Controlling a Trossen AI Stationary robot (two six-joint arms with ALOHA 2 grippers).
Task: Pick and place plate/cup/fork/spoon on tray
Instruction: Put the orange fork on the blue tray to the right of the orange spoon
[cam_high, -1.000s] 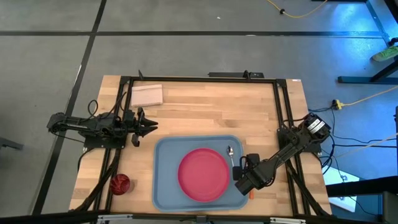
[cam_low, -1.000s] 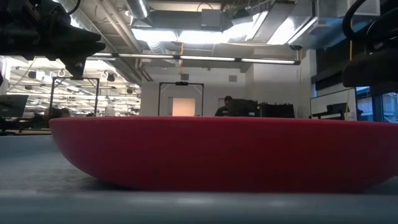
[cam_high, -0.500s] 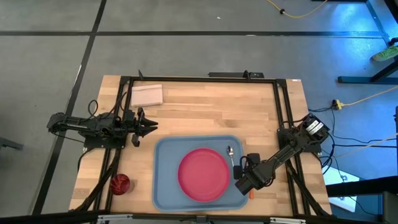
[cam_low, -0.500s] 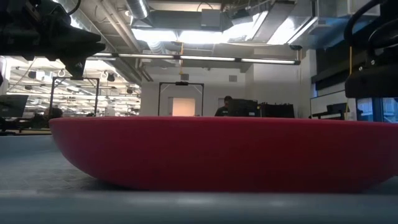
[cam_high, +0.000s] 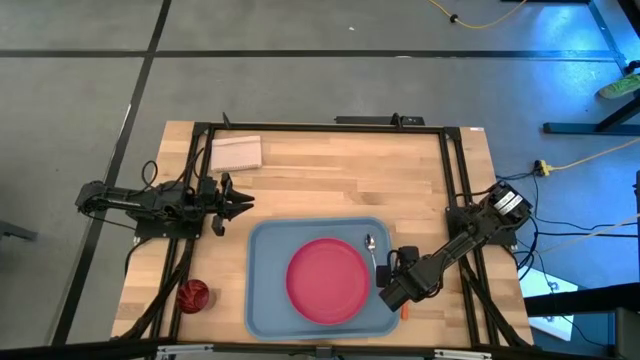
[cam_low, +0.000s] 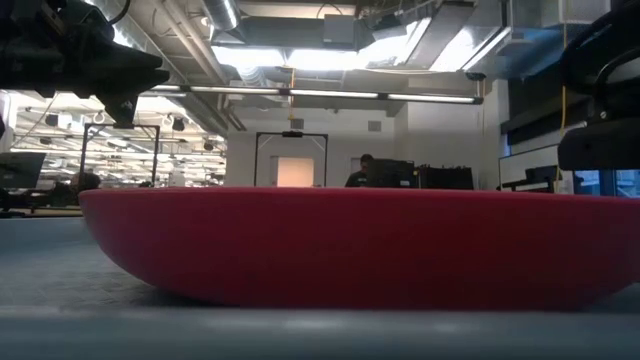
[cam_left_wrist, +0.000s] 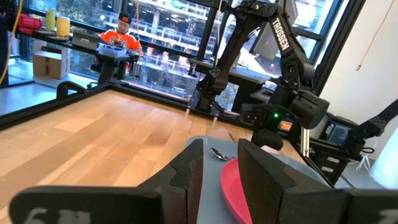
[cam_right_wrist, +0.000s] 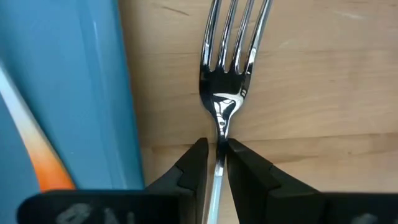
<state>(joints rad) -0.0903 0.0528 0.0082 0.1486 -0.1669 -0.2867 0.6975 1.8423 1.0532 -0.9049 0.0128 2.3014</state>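
The pink-red plate (cam_high: 328, 279) lies flat in the middle of the light-blue tray (cam_high: 262, 300) and fills the low view (cam_low: 350, 245). The spoon (cam_high: 372, 248) lies in the tray to the right of the plate. The fork (cam_right_wrist: 230, 56) lies over the bare wood just right of the tray, and its orange handle (cam_high: 404, 312) shows behind my right gripper. My right gripper (cam_high: 396, 290) is part open around the fork. The dark red cup (cam_high: 193, 294) stands on the table near the front left corner. My left gripper (cam_high: 242, 203) is open and empty, beyond the tray's far left corner. My right gripper has the fork's thin silver neck (cam_right_wrist: 219, 138), just behind the tines, between its two parted fingertips (cam_right_wrist: 198, 155). The tines point away ahead of the fingers, over the wood beside the tray's rim. Whether the fork is lifted or lies on the table, I cannot tell.
A pale rectangular block (cam_high: 236, 153) lies at the table's far left. A dark metal frame (cam_high: 320, 127) runs along the table's edges. Bare wood lies beyond the tray. A person (cam_left_wrist: 121, 38) sits in the room behind.
My right gripper has gone down a little beside the tray's right rim, staying part open. The plate, spoon and cup have stayed where they were.
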